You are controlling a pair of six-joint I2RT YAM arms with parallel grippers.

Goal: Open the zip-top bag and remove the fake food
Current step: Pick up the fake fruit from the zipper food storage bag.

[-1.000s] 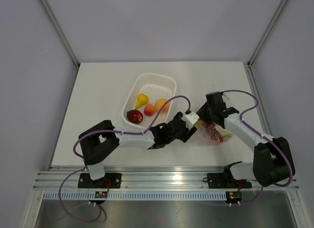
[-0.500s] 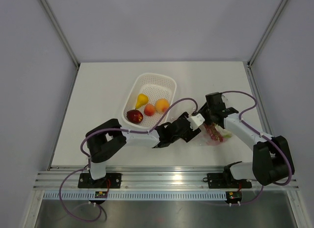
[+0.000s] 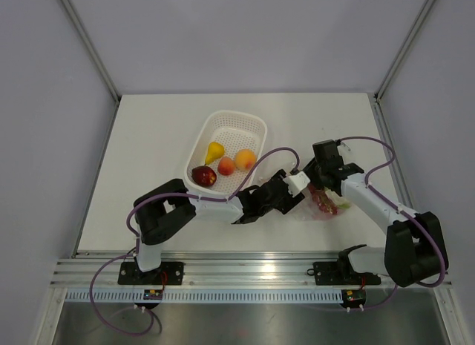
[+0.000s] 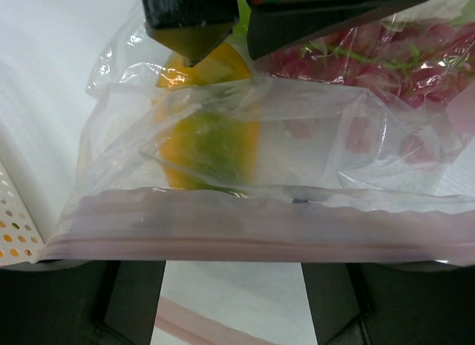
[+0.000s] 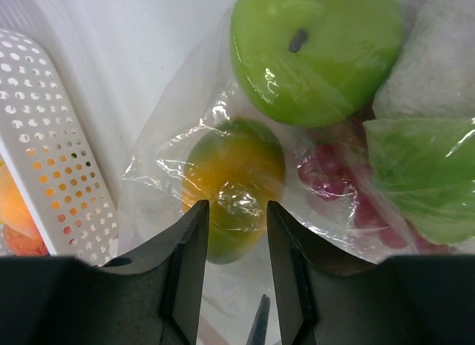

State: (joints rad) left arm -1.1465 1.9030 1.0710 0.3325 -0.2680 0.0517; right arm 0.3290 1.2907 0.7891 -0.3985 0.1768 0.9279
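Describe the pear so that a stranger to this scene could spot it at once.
Start at the white perforated basket. Of the four fruits inside, the pear lies near the left wall, just beyond the dark red apple. It alone is yellow and tapered; the others are round, red or orange.

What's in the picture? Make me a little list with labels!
basket: white basket, holding yellow pear, red apple, two orange fruits
bag: zip-top bag, on the table right of the basket
in bag: green apple, orange-green fruit, red piece, leafy piece
left gripper: open, at the zip strip
right gripper: over the bag, grip unclear
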